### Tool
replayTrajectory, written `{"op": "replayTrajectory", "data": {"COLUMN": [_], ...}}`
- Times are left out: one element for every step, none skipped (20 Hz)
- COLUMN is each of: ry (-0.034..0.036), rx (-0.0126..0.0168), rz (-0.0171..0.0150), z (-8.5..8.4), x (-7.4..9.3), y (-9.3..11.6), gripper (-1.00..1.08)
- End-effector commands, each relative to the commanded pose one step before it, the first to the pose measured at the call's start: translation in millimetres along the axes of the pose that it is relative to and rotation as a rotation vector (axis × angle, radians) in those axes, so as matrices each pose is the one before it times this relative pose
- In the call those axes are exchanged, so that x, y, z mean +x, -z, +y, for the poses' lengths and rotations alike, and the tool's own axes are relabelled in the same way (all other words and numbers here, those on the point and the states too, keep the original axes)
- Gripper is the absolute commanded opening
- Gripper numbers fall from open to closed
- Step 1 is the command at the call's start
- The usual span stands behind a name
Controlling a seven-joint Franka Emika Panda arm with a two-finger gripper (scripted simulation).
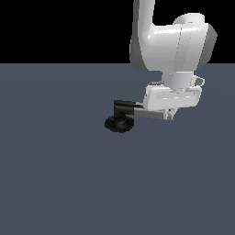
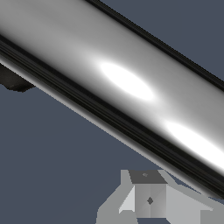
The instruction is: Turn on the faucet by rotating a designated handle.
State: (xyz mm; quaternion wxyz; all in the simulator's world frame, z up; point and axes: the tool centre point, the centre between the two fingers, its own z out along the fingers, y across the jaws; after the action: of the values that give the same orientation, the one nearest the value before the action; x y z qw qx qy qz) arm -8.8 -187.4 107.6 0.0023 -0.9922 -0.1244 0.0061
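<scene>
Faucet (image 1: 119, 123): set on the floor, below the arm.
Handle (image 1: 148, 113): reached by the gripper (image 1: 170, 114); fills the wrist view.
Jaws: state cannot be told.
Progress: approach done; rotation judged left.

The glossy white, rounded robot arm (image 1: 172, 39) fills the upper right of the exterior view, with a grey end cap on its bulbous joint. Below it sits a boxy white gripper (image 1: 170, 114) housing. At the wrist view's bottom edge, one pale grey angular finger (image 2: 148, 199) shows a darker top face and a small diamond mark.
</scene>
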Motion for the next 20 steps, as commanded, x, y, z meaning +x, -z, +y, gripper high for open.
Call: {"op": "replayTrajectory", "data": {"ry": [0.01836,-0.00063,-0.00044,-0.00044,0.00000,-0.00063,-0.00044,0.00000,-0.00063,-0.00045,0.00000,-0.00063,0.00000,-0.00063,-0.00045,0.00000,-0.00063,0.00000,-0.00063,-0.00045], "rx": [-0.00173,-0.00023,-0.00017,-0.00017,0.00000,-0.00023,-0.00017,0.00000,-0.00023,-0.00017,0.00000,-0.00023,0.00000,-0.00023,-0.00017,0.00000,-0.00024,0.00000,-0.00024,-0.00017], "rz": [0.00852,0.00016,0.00011,0.00011,0.00000,0.00016,0.00011,0.00000,0.00016,0.00011,0.00000,0.00016,0.00000,0.00016,0.00011,0.00000,0.00016,0.00000,0.00016,0.00011], "z": [-2.09,2.40,2.30,2.29,2.07,2.35,2.25,2.03,2.31,2.21,1.99,2.28,1.96,2.25,2.15,1.92,2.21,1.89,2.19,2.08], "x": [15.30,2.10,2.15,2.14,2.29,2.05,2.10,2.25,2.00,2.06,2.21,1.96,2.18,1.93,1.99,2.14,1.88,2.11,1.85,1.91], "y": [0.66,0.11,0.06,0.06,-0.05,0.11,0.07,-0.05,0.11,0.07,-0.05,0.12,-0.05,0.12,0.07,-0.05,0.12,-0.05,0.12,0.07], "gripper": [-1.00,-1.00,-1.00,-1.00,-1.00,-1.00,-1.00,-1.00,-1.00,-1.00,-1.00,-1.00,-1.00,-1.00,-1.00,-1.00,-1.00,-1.00,-1.00,-1.00]}}
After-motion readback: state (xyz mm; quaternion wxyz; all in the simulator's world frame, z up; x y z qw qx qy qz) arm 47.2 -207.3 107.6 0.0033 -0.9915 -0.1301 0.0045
